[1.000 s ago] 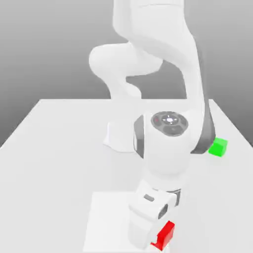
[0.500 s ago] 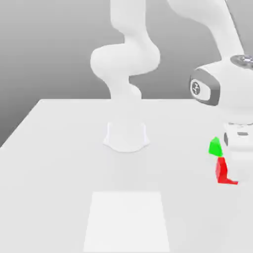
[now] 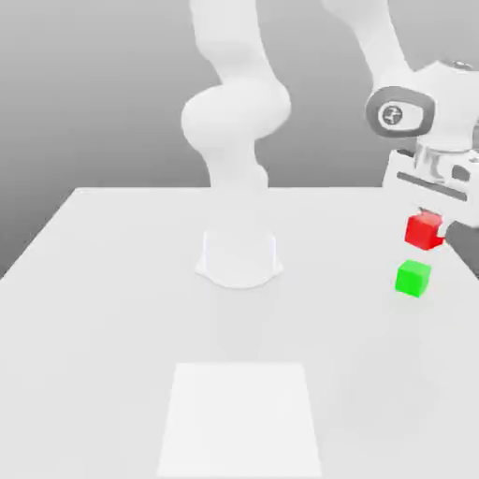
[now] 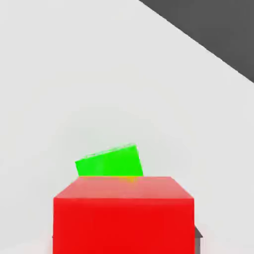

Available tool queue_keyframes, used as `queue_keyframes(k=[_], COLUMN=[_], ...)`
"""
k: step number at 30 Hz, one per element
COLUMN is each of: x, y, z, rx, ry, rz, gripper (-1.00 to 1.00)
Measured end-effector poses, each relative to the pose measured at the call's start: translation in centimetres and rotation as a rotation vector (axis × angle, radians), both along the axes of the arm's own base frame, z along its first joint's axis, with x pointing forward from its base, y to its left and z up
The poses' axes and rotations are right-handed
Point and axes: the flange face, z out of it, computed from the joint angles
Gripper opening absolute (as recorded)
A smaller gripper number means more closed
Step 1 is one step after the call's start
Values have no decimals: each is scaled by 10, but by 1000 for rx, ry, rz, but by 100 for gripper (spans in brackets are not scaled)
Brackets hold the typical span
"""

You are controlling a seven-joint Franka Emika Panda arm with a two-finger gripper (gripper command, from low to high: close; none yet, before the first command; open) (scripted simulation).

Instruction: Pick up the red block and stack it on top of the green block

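Gripping the red block (image 3: 424,231), the pincer (image 3: 432,217) is now hovering near the green block (image 3: 413,278) (apparently nearing stacking).

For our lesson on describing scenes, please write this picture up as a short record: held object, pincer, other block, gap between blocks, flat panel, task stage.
held object: solid red cube with smooth faces
pincer: white two-fingered pincer, closed on the red cube
other block: solid green cube with smooth faces, on the pale table
gap between blocks: visible; red cube raised, not touching green
flat panel: white four-sided panel, nothing on it
task stage: lifted, not yet stacked
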Motion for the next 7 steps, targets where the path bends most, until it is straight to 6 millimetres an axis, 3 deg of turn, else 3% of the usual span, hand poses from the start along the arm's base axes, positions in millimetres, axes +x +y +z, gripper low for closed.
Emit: queue_keyframes(k=[4, 5, 7], x=[1, 0, 0], y=[-1, -2, -2], z=[-34, -42, -42], rx=[0, 0, 0], ry=[-1, 1, 1], rz=[-2, 0, 1], gripper=[-100, 100, 100])
